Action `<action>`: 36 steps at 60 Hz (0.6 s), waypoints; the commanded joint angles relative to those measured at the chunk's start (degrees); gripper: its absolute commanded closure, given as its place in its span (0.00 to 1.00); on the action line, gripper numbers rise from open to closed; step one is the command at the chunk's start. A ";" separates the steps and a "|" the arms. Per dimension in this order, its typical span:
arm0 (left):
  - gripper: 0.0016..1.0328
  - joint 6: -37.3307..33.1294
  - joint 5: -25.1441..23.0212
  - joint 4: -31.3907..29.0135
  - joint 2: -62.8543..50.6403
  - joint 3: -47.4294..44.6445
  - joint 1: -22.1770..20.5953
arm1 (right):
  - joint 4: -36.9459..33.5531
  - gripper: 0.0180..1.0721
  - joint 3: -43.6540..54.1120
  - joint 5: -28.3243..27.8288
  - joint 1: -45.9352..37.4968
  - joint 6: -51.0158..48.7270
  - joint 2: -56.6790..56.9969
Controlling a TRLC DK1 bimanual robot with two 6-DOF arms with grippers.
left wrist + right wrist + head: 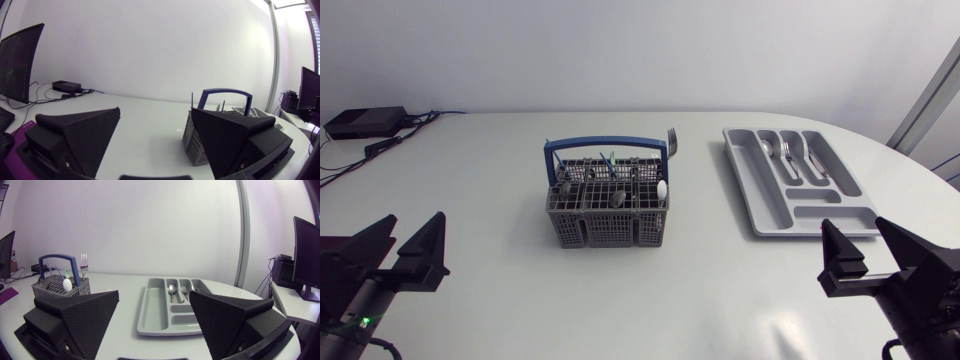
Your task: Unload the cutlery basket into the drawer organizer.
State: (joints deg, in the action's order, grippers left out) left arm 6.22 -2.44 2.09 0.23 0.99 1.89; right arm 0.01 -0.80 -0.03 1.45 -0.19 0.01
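A grey cutlery basket (608, 215) with a blue handle stands mid-table, holding several spoons and forks; one fork (671, 143) sticks up at its right. The grey drawer organizer (760, 208) lies to its right with a spoon (766, 148) and a fork (786, 152) in its far compartments. My left gripper (408, 243) rests open and empty at the near left. My right gripper (865, 243) rests open and empty at the near right. The basket (194, 140) stands ahead of the left gripper (155, 137). The organizer (156, 311) lies ahead of the right gripper (154, 320), the basket (61, 284) further off beside it.
A black box (364, 122) with cables sits at the far left corner of the table. The white tabletop (500, 160) stretches bare between the arms and the basket.
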 commanded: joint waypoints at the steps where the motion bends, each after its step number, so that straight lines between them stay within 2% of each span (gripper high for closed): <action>1: 0.04 -0.24 0.68 1.69 0.56 -0.20 0.83 | 0.34 0.03 0.71 0.47 0.39 0.89 0.43; 28: 0.07 -0.68 0.68 1.34 0.12 3.40 1.27 | 0.34 0.04 -2.63 0.65 1.62 0.80 -0.01; 36: 0.07 -0.77 0.68 1.60 -2.95 5.69 1.01 | 0.87 0.04 -4.56 0.74 2.24 0.71 -2.56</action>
State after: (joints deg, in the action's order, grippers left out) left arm 5.98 -2.24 3.31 -0.49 3.53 2.90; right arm 0.12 -3.01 0.25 3.05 -0.19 -0.89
